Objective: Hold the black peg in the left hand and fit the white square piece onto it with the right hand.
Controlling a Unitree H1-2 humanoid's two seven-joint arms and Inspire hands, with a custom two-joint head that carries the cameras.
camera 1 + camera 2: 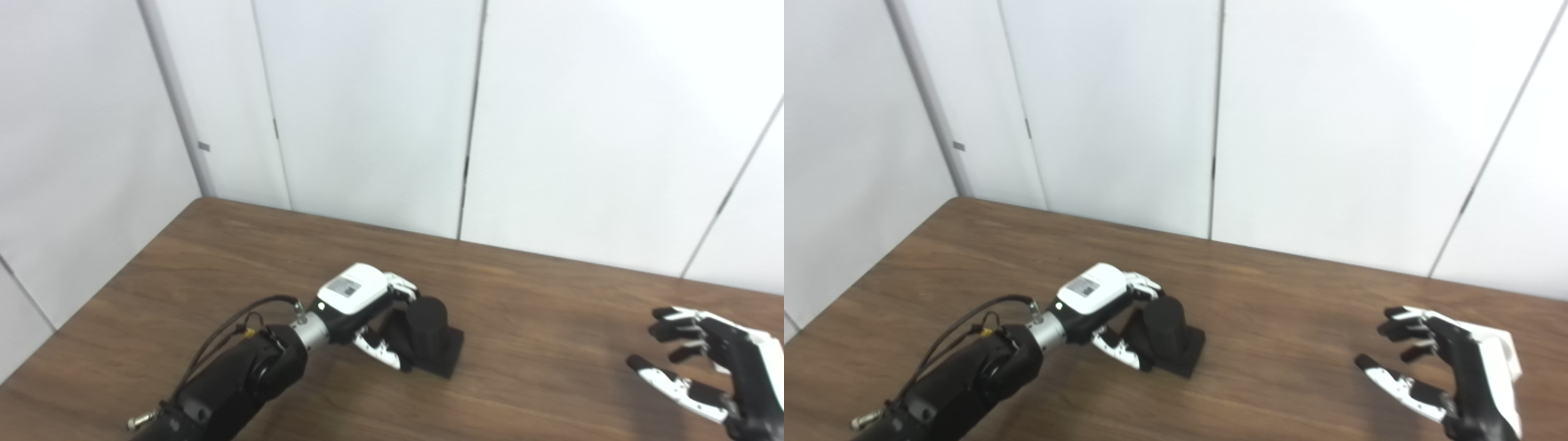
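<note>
Now the left hand point(367, 306) wraps its fingers around the black peg point(429, 334), which stands upright on the wooden table point(539, 294); well apart to the right, the right hand point(1451, 367) hangs spread and holding nothing

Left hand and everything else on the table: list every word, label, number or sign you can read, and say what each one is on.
No text can be read.
Grey label on the white back of the left hand: print too small and blurred to read.
Black peg, right hand, table, wall panels: no markings visible.
</note>
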